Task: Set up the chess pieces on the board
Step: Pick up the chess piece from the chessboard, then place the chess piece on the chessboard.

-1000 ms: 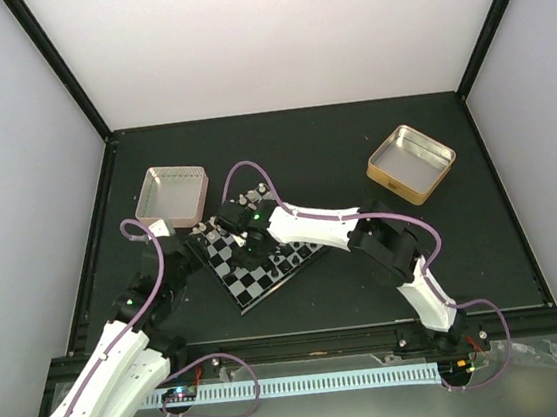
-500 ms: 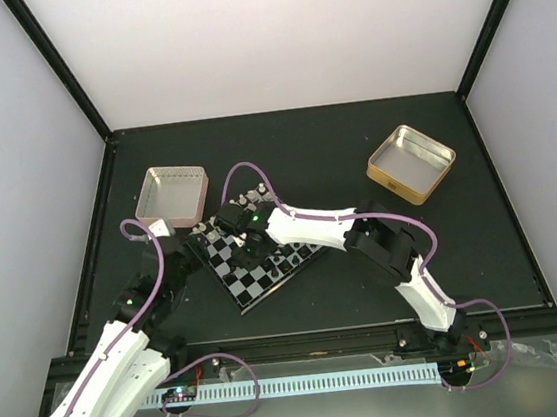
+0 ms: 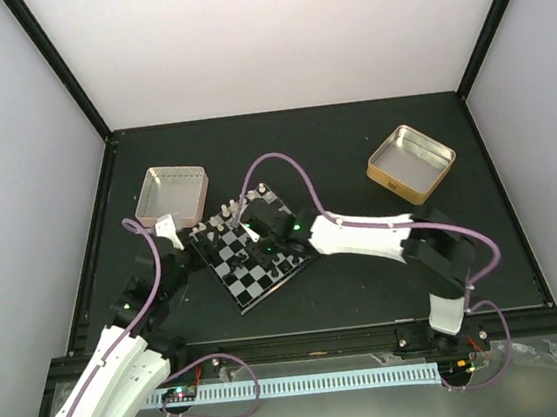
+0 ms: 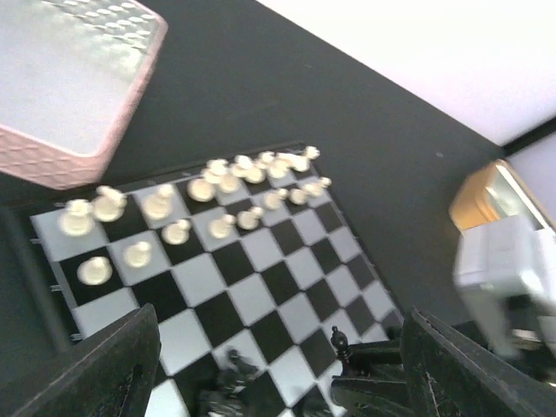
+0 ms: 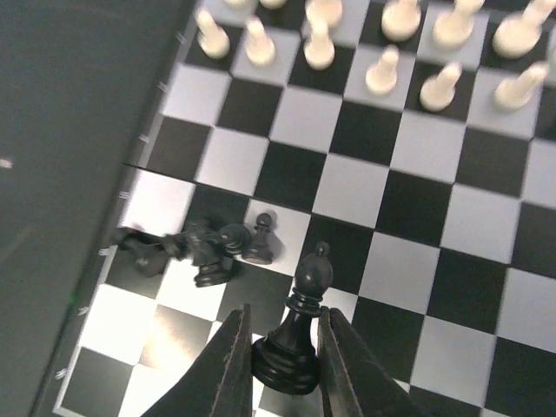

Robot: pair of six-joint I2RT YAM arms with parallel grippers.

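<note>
1. the right gripper (image 5: 280,352) is pinching the base of an upright black bishop (image 5: 308,287) between narrowly set fingers, over the end of the board opposite the pale pieces; whether the base is touching a square cannot be told.
2. the left gripper (image 4: 278,356) is hovering by the board's left corner, fingers spread wide and holding nothing.
3. the board (image 3: 248,277) is lying diagonally on the dark table (image 3: 333,152), just beside the pink tin (image 3: 172,195) and well apart from the gold tin (image 3: 410,161).
4. the pale pieces (image 5: 382,74) are standing in two rows along the far end.
5. a few black pieces (image 5: 195,248) are clustering near one side edge, some tipped over.
</note>
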